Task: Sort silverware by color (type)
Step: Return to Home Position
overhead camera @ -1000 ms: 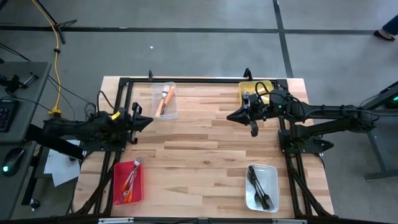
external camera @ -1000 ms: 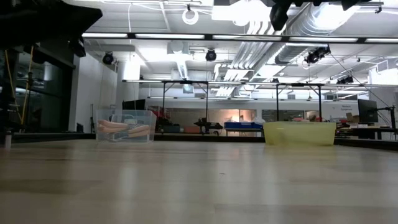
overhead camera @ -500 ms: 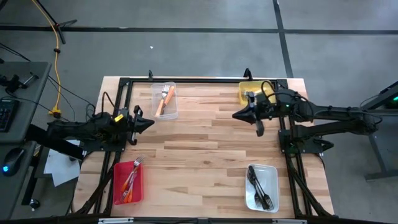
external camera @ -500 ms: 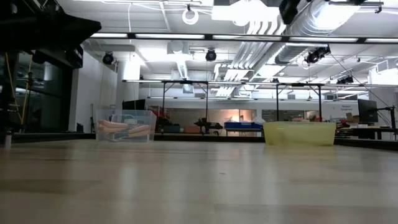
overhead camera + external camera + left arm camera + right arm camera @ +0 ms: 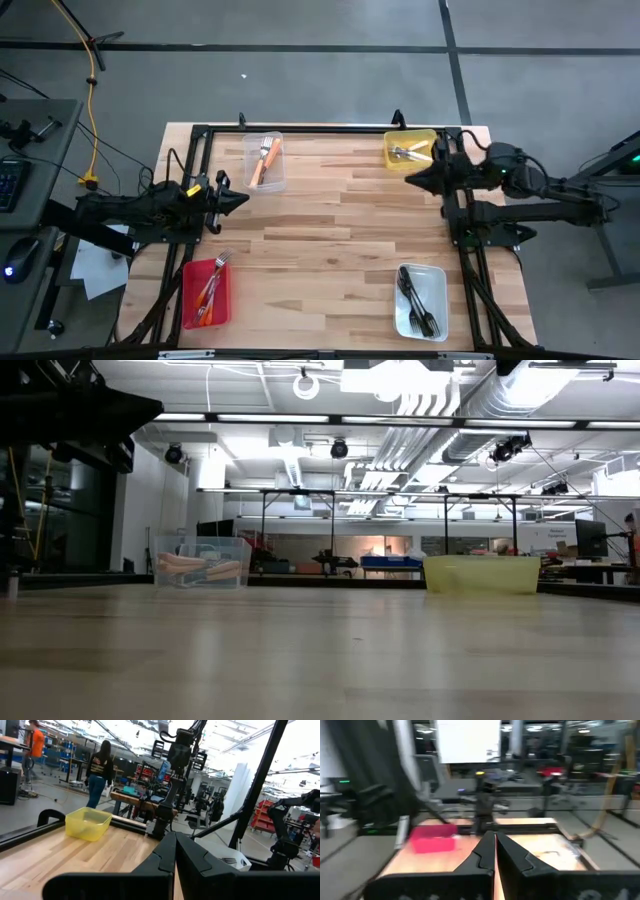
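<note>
Tabletop (image 5: 330,230): red forks (image 5: 209,286) overhead, not low view

My matte-black, slender, jointed left arm (image 5: 120,208) and right arm (image 5: 560,190) carried thin dark cables near the wrists. A small yellow marking (image 5: 185,186) sat behind my left gripper (image 5: 238,197). My right gripper (image 5: 410,182) had dark, tapered wedge fingers (image 5: 482,857).

Light's bright & even from overhead: the table (image 5: 330,215) carries only faint, soft shadows under my arms. In the low view the ceiling strip lights (image 5: 300,417) glare white, w/ my left arm (image 5: 70,410) a black silhouette. In its wrist view my left gripper (image 5: 175,840) is dark, backlit.
</note>
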### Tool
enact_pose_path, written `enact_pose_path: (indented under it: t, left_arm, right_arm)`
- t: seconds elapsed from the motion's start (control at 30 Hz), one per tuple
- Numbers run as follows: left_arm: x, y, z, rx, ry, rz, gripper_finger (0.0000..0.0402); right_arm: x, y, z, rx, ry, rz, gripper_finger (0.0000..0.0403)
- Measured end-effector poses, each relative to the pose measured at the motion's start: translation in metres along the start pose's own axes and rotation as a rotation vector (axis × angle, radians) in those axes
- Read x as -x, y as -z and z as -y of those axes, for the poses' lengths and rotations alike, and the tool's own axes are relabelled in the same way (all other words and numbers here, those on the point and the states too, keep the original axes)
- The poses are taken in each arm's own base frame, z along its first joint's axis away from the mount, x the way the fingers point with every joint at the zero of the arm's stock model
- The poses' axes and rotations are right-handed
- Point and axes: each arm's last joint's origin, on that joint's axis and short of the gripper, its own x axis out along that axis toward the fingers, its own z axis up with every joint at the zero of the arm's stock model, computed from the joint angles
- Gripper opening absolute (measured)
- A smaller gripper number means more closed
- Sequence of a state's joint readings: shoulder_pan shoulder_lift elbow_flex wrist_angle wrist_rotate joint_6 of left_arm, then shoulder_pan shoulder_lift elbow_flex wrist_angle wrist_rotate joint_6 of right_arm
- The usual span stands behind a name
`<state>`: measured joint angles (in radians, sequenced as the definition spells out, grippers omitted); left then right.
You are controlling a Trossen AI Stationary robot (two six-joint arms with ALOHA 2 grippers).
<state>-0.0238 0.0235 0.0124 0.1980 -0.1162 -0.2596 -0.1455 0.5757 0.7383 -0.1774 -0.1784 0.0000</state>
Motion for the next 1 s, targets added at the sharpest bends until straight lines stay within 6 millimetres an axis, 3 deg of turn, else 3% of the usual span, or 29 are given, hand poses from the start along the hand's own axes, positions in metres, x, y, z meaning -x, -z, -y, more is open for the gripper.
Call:
enact_pose_path:
  t: [0.13, 0.27, 0.37, 0.63, 0.77, 1.0]
  left_arm:
    - [0.000, 0.000, 0.000, 0.000, 0.000, 0.000, 0.0001]
    - [0.000, 0.000, 0.000, 0.000, 0.000, 0.000, 0.0001]
    - [0.000, 0.000, 0.000, 0.000, 0.001, 0.000, 0.0001]
    - [0.000, 0.000, 0.000, 0.000, 0.001, 0.000, 0.0001]
    - [0.000, 0.000, 0.000, 0.000, 0.001, -0.001, 0.0001]
    - [0.000, 0.000, 0.000, 0.000, 0.001, 0.000, 0.0001]
  right_arm:
    - [-0.016, 0.006, -0.001, 0.015, 0.034, 0.046, 0.0000]
    - [-0.022, 0.043, -0.006, 0.011, 0.038, 0.135, 0.0000]
    - [-0.010, 0.064, -0.007, 0.009, 0.068, 0.119, 0.0000]
    - [0.046, 0.082, -0.009, -0.016, 0.076, 0.106, 0.0000]
    - [0.040, 0.119, -0.011, -0.076, 0.037, 0.180, 0.0000]
    - [0.028, 0.161, -0.012, -0.079, 0.027, 0.175, 0.0000]
